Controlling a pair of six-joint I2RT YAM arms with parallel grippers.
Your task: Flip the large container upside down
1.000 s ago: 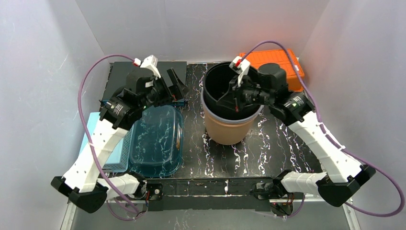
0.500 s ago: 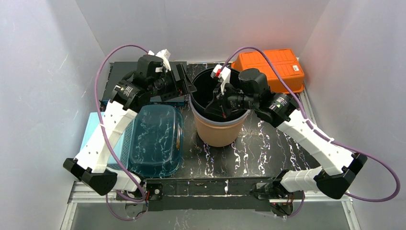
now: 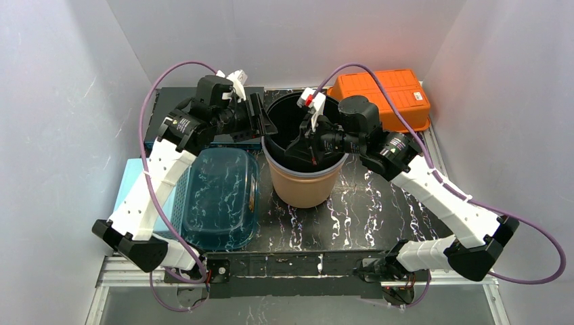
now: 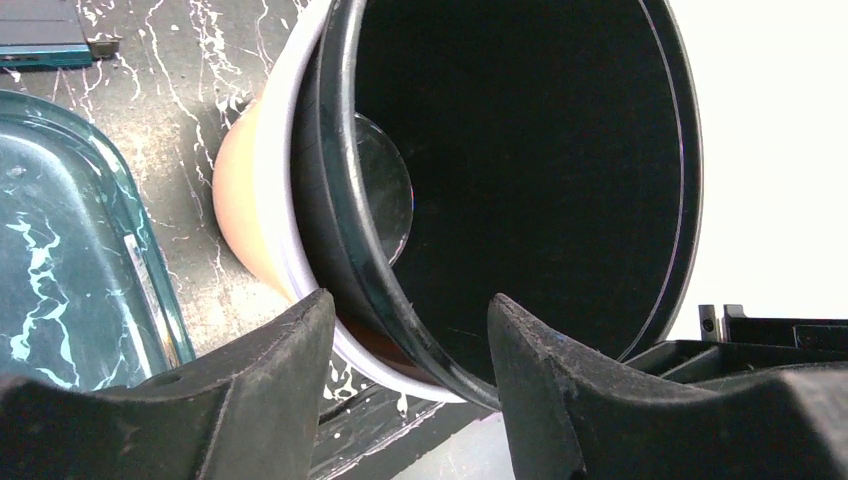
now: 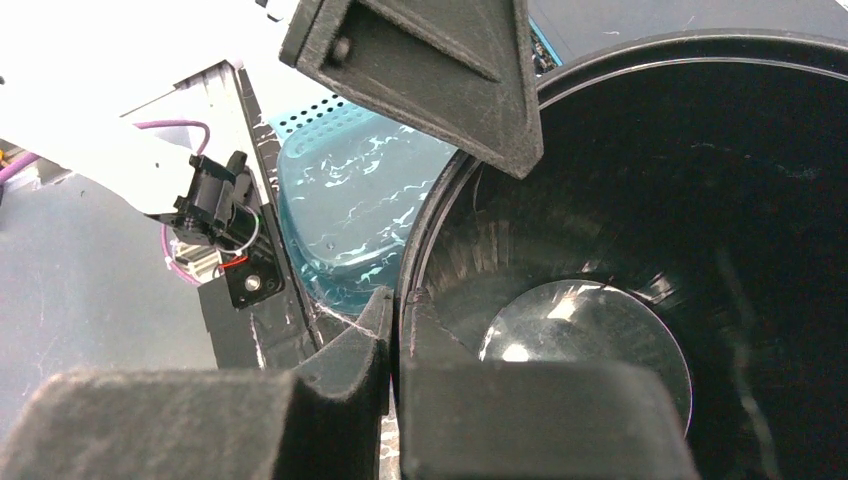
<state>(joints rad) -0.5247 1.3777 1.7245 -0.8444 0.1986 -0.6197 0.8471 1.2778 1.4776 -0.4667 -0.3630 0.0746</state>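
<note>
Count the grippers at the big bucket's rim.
2. The left gripper straddles the rim of the tan plastic bucket with black liner, jaws open around it. The right gripper is shut on the same rim. Neither is hidden.

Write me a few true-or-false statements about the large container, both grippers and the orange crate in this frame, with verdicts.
1. The large container stands with its opening facing up. True.
2. The left gripper is clamped on the teal tub. False: it straddles the large container's edge, jaws apart on either side of it.
3. The right gripper is shut on the large container's edge. True.
4. The orange crate sits inside the large container. False: it lies on the table behind and to the right of it.
</note>
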